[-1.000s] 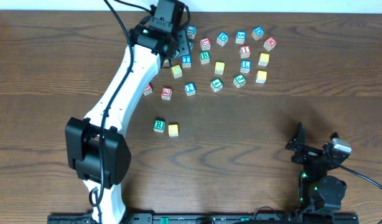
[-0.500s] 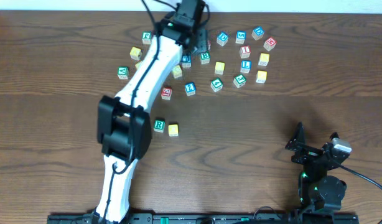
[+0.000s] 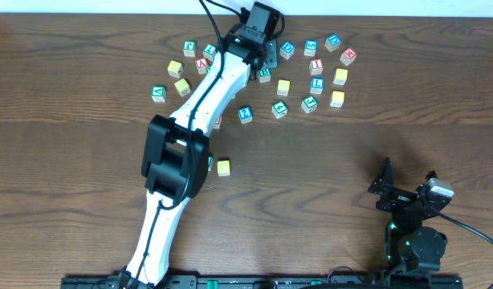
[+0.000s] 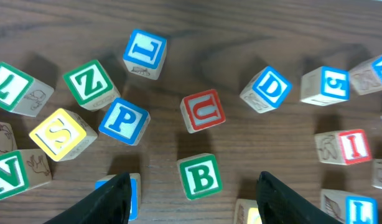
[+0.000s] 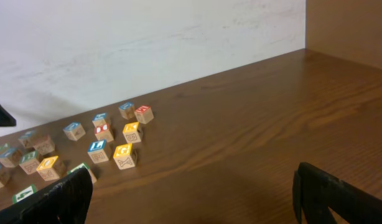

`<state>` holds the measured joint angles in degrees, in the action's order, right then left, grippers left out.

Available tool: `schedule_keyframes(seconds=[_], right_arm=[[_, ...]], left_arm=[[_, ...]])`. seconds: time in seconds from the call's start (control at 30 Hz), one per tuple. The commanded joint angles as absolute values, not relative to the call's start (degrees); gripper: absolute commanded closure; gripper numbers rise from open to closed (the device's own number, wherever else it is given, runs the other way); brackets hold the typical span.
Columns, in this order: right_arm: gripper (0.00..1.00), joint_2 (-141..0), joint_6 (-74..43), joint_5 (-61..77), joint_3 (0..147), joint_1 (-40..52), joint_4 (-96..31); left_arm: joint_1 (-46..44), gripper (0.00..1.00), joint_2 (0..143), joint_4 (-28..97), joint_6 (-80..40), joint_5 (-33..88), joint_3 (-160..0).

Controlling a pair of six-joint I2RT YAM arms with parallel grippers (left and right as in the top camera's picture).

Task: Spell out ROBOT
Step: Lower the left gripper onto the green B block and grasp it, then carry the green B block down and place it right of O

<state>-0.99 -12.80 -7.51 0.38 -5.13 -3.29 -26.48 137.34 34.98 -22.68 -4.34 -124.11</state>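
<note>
Overhead first: the left arm (image 3: 200, 104) reaches from its near-left base right across the table (image 3: 86, 120) to the far edge, and the left gripper (image 3: 261, 50) hangs over the scatter of letter blocks (image 3: 316, 84) there. In the open middle of the table sits a yellow block (image 3: 223, 167), its letter too small to read, with the arm's elbow just to its left. Over at the near right, the right gripper (image 3: 399, 193) is parked well above the table, well apart from every block. Down to the left wrist view: the fingers (image 4: 110, 199) are part open and released, gripping nothing, and the green B block (image 4: 200, 176) lies between them. Just beyond it is the red U block (image 4: 203, 112), with the blue P block (image 4: 124, 120) and green Z block (image 4: 90, 83) off to the left and the blue D block (image 4: 269, 89) to the right. Now the right wrist view: the right gripper's jaws are wide apart and empty over bare wood, the blocks a distant cluster at far left by the white wall (image 5: 147, 37).
</note>
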Motion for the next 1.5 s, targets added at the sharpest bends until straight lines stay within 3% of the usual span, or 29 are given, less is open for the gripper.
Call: schedule_keyframes(seconds=[0.0, 0.73, 0.87, 1.47], right_arm=[[0.01, -0.8, -13.2, -7.8, 0.3, -5.3, -3.5], [0.01, -0.8, -13.2, -7.8, 0.3, -5.3, -3.5], [0.01, -0.8, -13.2, -7.8, 0.3, -5.3, -3.5], [0.01, -0.8, -13.2, -7.8, 0.3, -5.3, -3.5]], left_arm=[[-27.6, 0.37, 139.3, 34.5, -23.3, -7.6, -125.8], [-28.9, 0.45, 145.8, 31.8, -29.5, -10.4, -125.1], [-28.9, 0.54, 145.8, 31.6, -29.3, -10.4, -125.1], [-29.0, 0.54, 146.9, 30.4, -27.0, -10.4, -122.8]])
